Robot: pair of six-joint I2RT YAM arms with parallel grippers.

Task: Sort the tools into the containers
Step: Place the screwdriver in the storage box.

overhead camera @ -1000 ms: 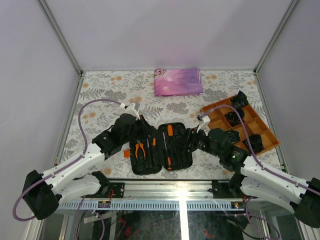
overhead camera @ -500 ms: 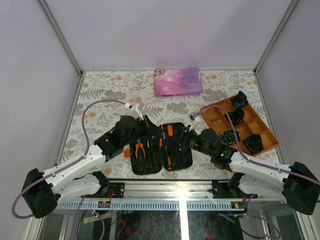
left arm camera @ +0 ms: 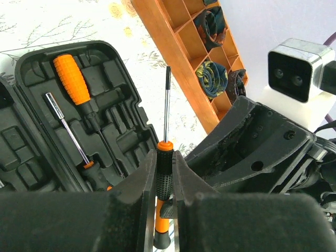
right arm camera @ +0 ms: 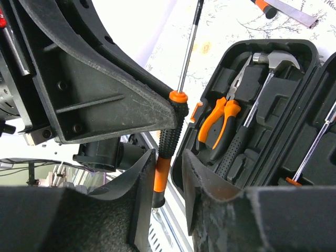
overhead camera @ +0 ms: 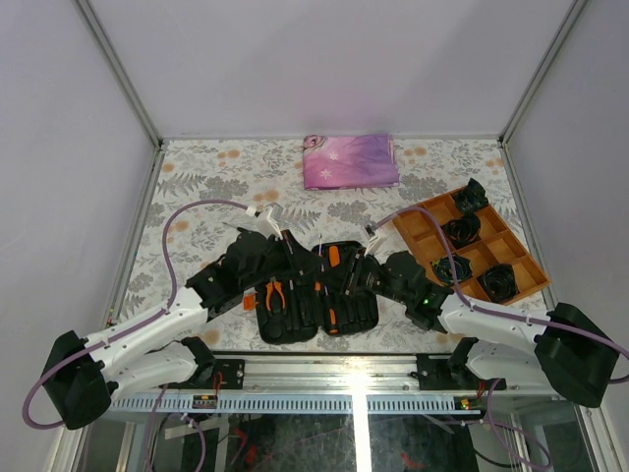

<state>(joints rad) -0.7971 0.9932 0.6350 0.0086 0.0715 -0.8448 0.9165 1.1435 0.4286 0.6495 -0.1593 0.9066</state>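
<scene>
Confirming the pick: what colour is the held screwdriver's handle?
Screwdriver handle: black, orange bands; left wrist view.

No writing can be read in any view.
The case (overhead camera: 362,313), the screwdriver (left arm camera: 164,178) handle at lower centre of the left wrist view, and the tray (overhead camera: 418,224) at the right of the top view carry no mark clear enough to read. A small coloured tag (overhead camera: 204,401) on the rail (overhead camera: 324,403) along the bottom of the top view is too small to make out.
</scene>
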